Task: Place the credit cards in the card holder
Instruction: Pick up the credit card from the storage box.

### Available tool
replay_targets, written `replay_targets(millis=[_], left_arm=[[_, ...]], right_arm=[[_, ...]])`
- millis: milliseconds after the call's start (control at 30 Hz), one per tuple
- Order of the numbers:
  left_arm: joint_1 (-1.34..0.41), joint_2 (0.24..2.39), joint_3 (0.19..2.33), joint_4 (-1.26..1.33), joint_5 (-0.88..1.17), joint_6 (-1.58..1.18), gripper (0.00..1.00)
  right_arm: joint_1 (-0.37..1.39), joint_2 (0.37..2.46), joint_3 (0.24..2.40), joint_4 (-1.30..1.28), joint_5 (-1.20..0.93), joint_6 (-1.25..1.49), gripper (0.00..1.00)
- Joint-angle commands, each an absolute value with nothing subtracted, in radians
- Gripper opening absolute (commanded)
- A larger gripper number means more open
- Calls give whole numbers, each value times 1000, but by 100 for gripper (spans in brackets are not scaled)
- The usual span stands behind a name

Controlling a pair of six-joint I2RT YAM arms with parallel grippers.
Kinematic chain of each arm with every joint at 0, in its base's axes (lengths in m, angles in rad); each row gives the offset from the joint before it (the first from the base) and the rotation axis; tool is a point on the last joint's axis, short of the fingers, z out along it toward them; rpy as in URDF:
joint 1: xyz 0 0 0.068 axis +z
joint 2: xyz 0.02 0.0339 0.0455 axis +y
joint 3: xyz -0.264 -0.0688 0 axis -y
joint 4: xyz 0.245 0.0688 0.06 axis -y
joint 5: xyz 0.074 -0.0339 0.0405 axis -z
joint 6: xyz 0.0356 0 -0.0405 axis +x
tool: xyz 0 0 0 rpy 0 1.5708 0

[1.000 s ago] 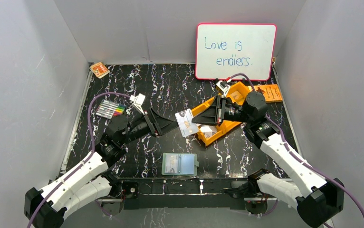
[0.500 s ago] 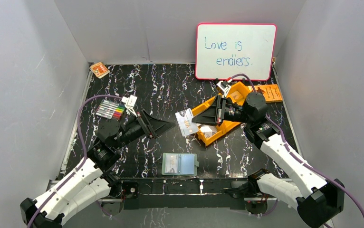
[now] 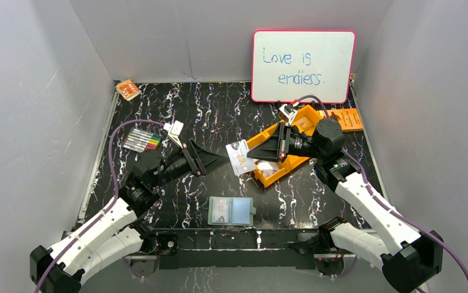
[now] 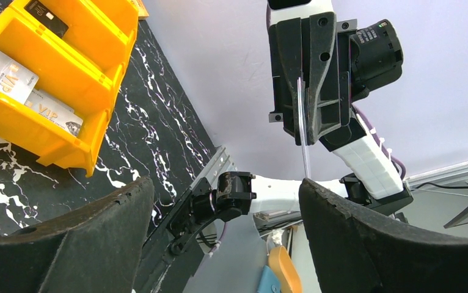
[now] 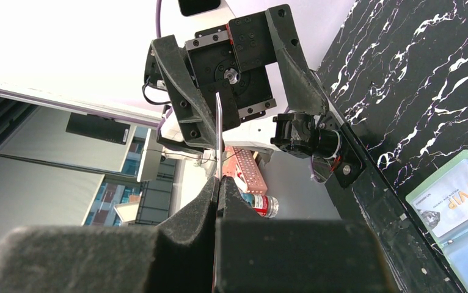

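Across the black marbled table point(image 3: 207, 110), the whiteboard point(image 3: 303, 66) leans on the back wall with blue handwriting on it. Left arm point(image 3: 97, 226) and right arm point(image 3: 372, 207) both reach inward and meet near mid-table, wrists facing each other. Orange tray point(image 4: 48, 140) sits right of centre under the right wrist, at an angle to the table edges; loose cards point(image 4: 5, 68) marked VIP lie in its compartments. Card holder point(image 3: 231, 210) lies open and flat near the front edge, between the two arm bases, grey-blue inside up, with a tucked card point(image 5: 454, 198) showing in its left half. Right gripper point(image 5: 218, 183) is clamped tight on the held card point(image 3: 239, 157), which hangs in the air above the table, left of the tray and well apart from the holder. Left gripper point(image 3: 219, 160) has its jaws spread wide, tips just beside the held card's free edge (both wrist views see that card edge-on as a thin line); contact with the card can't be told. Marker pack point(image 3: 142, 141) lies at the left side behind the left arm. Orange booklet point(image 3: 349, 118) lies flat at the far right beside the tray. Small orange packet point(image 3: 127, 89) sits in the far-left corner.
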State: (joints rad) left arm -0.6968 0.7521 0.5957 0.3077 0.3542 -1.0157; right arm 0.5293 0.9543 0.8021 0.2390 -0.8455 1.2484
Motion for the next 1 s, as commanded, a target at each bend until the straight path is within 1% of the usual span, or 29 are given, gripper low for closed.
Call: replay_targets(millis=[0, 200, 633, 967], left_arm=[[-696, 731, 615, 348, 374, -1016, 85], [-696, 704, 615, 346, 359, -1014, 86], [-696, 756, 620, 379, 386, -1023, 85], [-696, 752, 603, 374, 382, -1025, 84]], right_arm=[[524, 931, 810, 272, -850, 1229, 0], [525, 935, 812, 271, -851, 1230, 0], [524, 943, 819, 279, -856, 1233, 0], [525, 945, 812, 294, -857, 1242, 0]])
